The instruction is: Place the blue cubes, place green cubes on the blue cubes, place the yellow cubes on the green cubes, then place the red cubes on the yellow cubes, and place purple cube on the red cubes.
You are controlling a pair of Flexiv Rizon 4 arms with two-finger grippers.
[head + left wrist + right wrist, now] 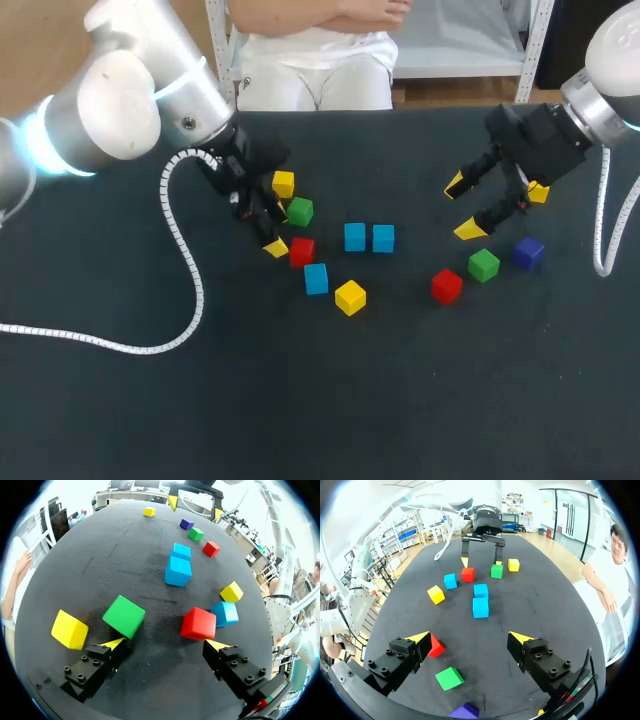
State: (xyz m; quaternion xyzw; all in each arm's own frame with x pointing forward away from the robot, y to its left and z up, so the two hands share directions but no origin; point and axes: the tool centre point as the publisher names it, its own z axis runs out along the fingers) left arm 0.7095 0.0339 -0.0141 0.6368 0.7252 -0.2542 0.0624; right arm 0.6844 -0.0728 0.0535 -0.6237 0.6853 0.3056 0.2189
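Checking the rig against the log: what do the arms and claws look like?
The left arm and right arm: rounded silver-white shells, a pale-blue lit ring on the left. The left claw and right claw: black, blocky, two yellow-tipped fingers each. A white coiled cable trails from the left; a white cable loops by the right.

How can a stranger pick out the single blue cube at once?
Find the left arm's pincer, open above the table. A red cube lies at one of its yellow tips; the blue cube sits beyond that, next to a yellow cube. The other two blue cubes sit side by side; this one is alone.
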